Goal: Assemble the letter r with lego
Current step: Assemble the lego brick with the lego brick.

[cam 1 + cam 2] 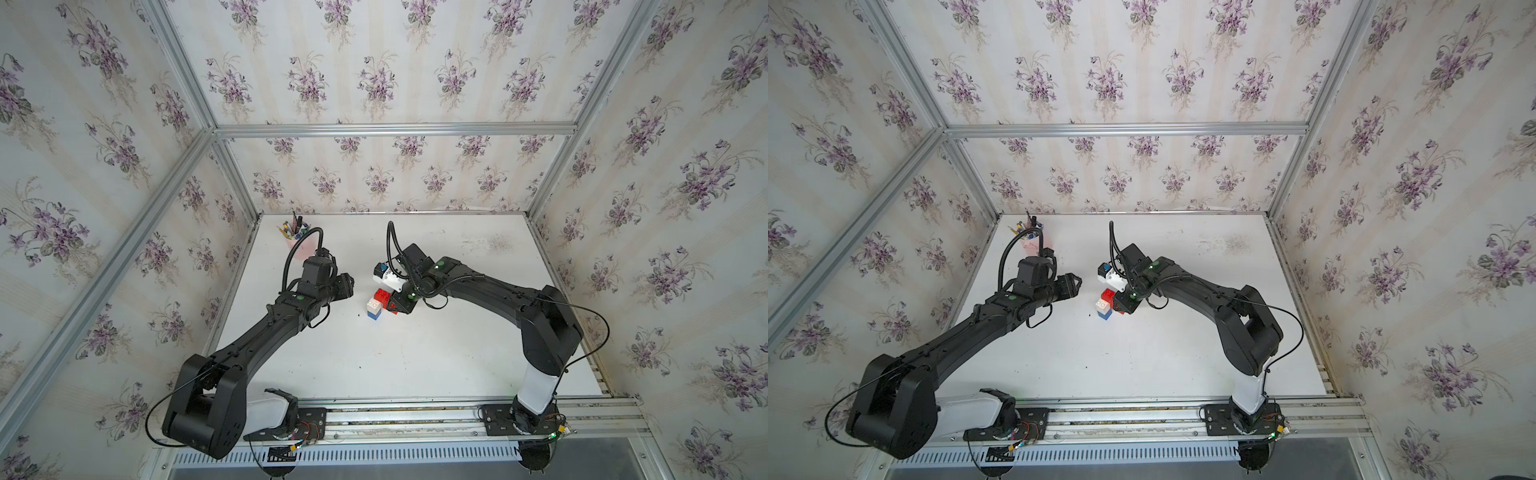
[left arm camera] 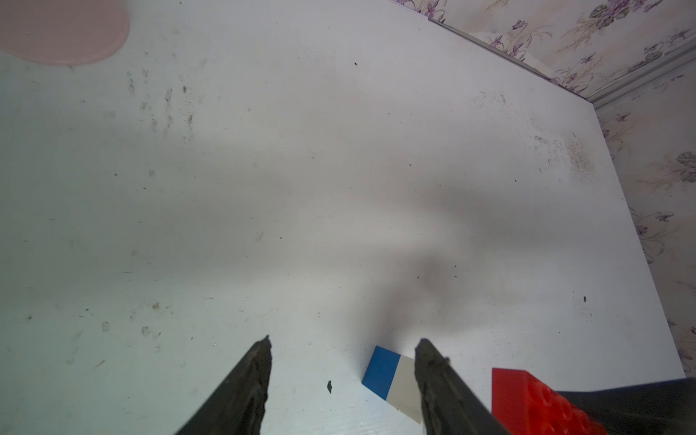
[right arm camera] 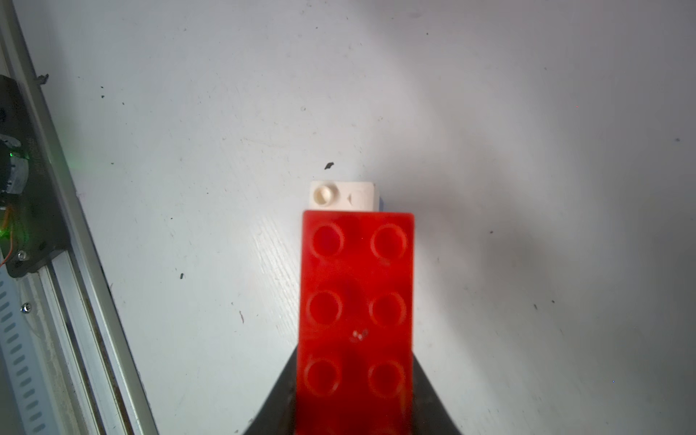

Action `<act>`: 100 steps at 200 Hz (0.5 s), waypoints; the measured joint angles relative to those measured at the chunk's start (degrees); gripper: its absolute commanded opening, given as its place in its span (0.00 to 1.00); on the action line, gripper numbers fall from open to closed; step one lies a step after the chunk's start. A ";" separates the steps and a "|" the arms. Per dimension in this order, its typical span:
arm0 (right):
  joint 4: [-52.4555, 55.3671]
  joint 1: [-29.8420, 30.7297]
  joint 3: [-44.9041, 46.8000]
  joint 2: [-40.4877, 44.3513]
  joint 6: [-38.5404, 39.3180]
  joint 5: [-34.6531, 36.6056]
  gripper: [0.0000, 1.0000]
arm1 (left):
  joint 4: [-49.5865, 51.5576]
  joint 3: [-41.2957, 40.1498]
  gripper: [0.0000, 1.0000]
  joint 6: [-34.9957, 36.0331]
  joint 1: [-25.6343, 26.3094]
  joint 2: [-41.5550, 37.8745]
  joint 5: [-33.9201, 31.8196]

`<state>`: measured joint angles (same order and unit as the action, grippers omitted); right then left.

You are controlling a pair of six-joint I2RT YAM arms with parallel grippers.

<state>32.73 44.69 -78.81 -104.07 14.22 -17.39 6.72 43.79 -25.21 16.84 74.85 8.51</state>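
Right gripper [image 3: 356, 356] is pinching the long red brick [image 3: 356, 293], holding its end over the white brick [image 3: 341, 195] atop the blue brick [image 2: 382, 371] on the table [image 1: 415, 353], needing studs squared before pressing, I'd say, while left gripper [image 2: 345, 339] is hanging spread and empty alongside.

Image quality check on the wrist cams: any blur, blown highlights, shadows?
Right wrist: the long red brick is close and soft, studs smeared; the white brick beyond is nearly washed out. Left wrist: a broad soft shadow crosses the table.
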 measured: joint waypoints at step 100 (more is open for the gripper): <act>-1.09 3.26 -1.73 -3.17 -5.03 5.46 0.00 | -4.96 -2.71 0.63 -3.34 -0.04 1.40 5.70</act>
<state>31.64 47.94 -80.53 -107.24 9.19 -11.92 1.76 41.08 -28.56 16.80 76.25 14.22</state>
